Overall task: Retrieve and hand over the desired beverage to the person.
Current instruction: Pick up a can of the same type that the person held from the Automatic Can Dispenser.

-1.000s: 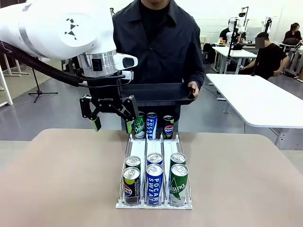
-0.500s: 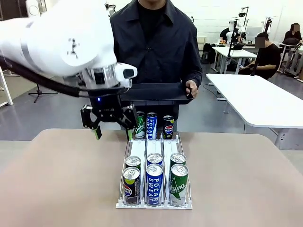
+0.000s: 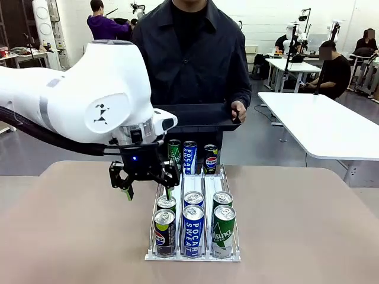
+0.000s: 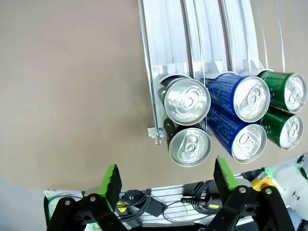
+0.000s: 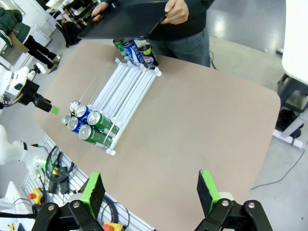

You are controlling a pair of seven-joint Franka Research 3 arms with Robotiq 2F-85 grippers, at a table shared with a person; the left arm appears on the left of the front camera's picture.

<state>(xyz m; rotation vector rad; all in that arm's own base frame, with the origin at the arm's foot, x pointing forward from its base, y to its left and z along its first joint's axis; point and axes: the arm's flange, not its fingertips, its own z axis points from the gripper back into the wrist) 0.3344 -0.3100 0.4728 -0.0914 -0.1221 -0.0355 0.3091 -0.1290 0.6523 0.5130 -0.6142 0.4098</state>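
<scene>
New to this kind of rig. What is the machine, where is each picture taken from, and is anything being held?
It is a two-armed white robot; each arm ends in a two-finger gripper with green pads. The front picture looks across a tan table at a person holding a black tray. The other two pictures come from cameras on the wrists, looking along the fingers. On the table stands a three-lane rack, with six drink cans at the near end and three cans at the far end. The left gripper hovers open over the rack's left lane, near the front cans. The right gripper, also open, hangs high above the table. Neither holds anything.
</scene>
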